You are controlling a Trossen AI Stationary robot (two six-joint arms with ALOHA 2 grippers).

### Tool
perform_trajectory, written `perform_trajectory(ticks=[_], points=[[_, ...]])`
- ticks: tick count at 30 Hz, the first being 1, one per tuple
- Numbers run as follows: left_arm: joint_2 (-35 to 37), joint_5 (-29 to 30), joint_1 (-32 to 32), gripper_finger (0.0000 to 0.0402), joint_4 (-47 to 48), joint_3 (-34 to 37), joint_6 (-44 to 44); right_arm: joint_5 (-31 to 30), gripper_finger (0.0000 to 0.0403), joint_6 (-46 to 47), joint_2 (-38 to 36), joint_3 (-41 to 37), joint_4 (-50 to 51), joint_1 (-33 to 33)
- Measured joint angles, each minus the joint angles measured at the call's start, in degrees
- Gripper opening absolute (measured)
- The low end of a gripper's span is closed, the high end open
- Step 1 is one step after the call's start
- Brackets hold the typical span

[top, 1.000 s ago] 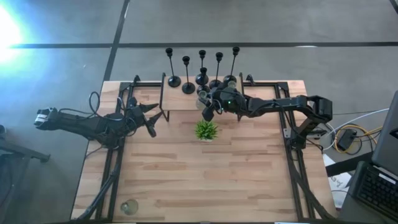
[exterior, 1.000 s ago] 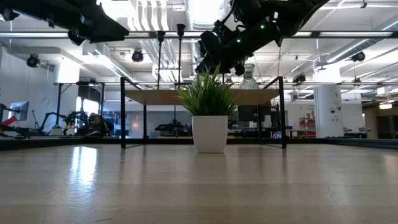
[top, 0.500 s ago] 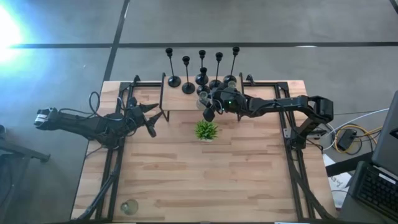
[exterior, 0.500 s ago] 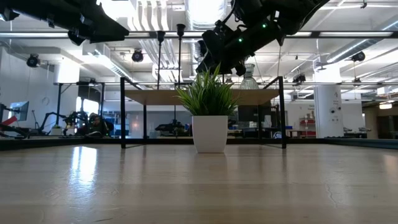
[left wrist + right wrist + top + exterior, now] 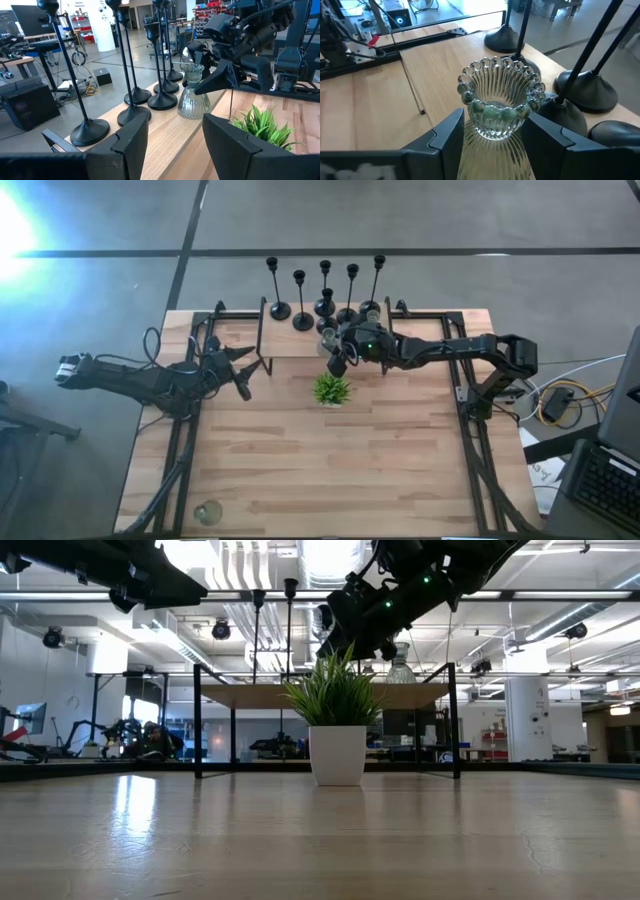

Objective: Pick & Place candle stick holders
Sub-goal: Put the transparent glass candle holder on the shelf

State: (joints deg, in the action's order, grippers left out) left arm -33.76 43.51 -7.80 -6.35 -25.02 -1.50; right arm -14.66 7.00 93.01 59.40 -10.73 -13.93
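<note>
Wooden planks make up the surface [image 5: 300, 470], which stands on a grey floor crossed by dark lines. Along the far edge, on a raised shelf [image 5: 295, 340], stand the black candle stick holders [image 5: 303, 320], slim stems on round bases, spread out from the shelf's left end toward its right end. Among their bases stands a ribbed glass candle holder [image 5: 499, 107] with a beaded rim, upright, its foot just beside the nearest black bases.

Over it hangs the right claw [image 5: 334, 348], the arm reaching in from the right edge. Its two dark fingers [image 5: 445, 137] stand on either side of the glass holder's neck, parted wider than the glass, with a gap showing on each side, so the claw is open and not gripping.

A small spiky green plant [image 5: 331, 389] in a white pot stands on the surface just in front of the shelf, near the right claw.

The left claw [image 5: 243, 370] waits near the left edge, off the shelf's left end, its fingers [image 5: 131, 140] spread apart and empty.

Another small glass piece [image 5: 208, 512] sits by the near left corner.
</note>
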Motion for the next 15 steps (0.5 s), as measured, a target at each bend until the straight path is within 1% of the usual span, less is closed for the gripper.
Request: perform_trajectory(ticks=[15], points=[[0.0, 0.0, 0.0, 0.0193, 0.0, 0.0, 0.0, -0.5, 0.0167, -1.6, 0.0, 0.0, -0.7, -0.1]])
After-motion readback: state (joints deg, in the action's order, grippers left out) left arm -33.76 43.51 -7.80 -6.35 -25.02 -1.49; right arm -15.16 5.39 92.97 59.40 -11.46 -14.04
